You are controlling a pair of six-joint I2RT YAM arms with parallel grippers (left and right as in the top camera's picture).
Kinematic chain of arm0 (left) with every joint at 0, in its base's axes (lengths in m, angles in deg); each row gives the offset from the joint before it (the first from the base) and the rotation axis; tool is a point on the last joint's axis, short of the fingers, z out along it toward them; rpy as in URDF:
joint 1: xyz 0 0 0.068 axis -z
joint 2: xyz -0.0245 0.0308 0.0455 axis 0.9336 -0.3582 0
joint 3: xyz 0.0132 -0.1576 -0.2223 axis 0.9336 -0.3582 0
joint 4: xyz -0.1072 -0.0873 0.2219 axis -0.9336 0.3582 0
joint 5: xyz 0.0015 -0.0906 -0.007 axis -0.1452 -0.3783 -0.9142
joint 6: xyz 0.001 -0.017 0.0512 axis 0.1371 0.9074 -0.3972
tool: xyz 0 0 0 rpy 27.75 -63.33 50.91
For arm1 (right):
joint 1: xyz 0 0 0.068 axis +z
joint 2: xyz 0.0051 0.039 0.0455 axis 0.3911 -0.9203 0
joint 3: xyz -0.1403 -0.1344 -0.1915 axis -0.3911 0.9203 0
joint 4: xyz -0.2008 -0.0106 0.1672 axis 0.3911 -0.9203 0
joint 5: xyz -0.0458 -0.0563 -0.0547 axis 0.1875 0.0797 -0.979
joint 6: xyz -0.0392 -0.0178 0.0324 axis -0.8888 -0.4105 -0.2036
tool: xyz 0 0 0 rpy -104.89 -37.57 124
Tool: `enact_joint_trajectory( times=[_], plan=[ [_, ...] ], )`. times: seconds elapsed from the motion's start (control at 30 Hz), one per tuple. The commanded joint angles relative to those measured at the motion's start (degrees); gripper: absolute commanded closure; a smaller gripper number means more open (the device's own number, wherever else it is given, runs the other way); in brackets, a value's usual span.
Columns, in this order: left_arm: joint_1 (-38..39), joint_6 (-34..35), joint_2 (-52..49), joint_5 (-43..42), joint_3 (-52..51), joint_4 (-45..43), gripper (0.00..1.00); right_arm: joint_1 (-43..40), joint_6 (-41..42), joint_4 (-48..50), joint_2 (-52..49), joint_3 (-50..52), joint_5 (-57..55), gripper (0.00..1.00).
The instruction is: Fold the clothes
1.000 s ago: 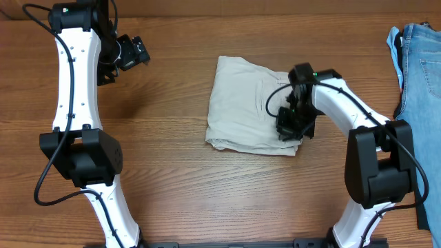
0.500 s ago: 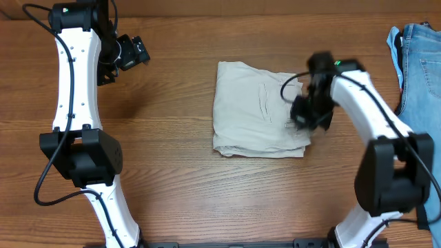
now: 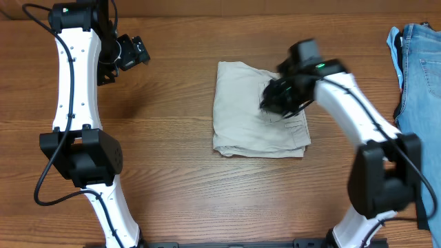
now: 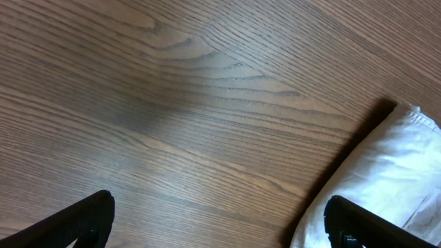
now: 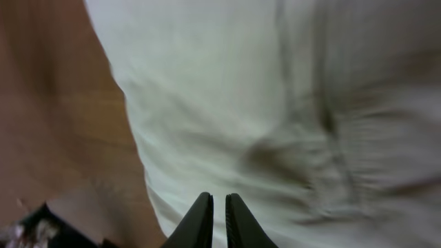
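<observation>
Beige shorts (image 3: 241, 114) lie folded; right gripper (image 5: 218, 201) reaches over them, elbow bent, jaws nearly together

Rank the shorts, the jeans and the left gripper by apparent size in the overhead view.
Shorts and jeans: about equal as seen; jeans run off frame, so unranked.
Left gripper: clearly smallest.

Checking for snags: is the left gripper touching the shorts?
Apart. The overhead view shows bare table between the left gripper and the shorts.

Even, bright light — soft shadows on table (image 4: 207, 69); right claw (image 3: 279, 96) motion-blurred, right wrist view smeared.
</observation>
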Motion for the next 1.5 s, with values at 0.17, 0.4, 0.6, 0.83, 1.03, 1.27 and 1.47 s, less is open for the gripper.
enact_joint_trajectory(
  times=[0.17,0.4,0.6,0.83,1.03,1.27,1.47],
  plan=[
    [0.4,-0.7,0.7,0.4,0.7,0.2,0.0,8.4,0.0,0.6,-10.4,5.9,10.6,0.96],
    [0.4,-0.7,0.7,0.4,0.7,0.1,0.0,6.6,4.1,-8.3,-3.0,-1.0,-0.3,0.95],
    [0.4,-0.7,0.7,0.4,0.7,0.0,0.0,4.5,2.4,-5.9,0.9,-12.0,-1.4,0.65],
    [0.4,-0.7,0.7,0.4,0.7,0.0,0.0,4.3,2.4,9.8,-1.8,-12.1,9.6,0.6],
    [0.4,-0.7,0.7,0.4,0.7,0.0,0.0,4.1,3.0,23.0,-10.7,-12.0,17.3,0.83],
    [0.4,-1.1,0.7,0.4,0.7,0.2,0.0,3.8,8.0,34.1,-22.1,-12.1,18.0,0.91],
    [0.8,-1.1,0.7,0.0,0.7,0.2,0.0,1.9,10.7,43.3,-27.8,-12.1,17.5,0.86]
  ],
)
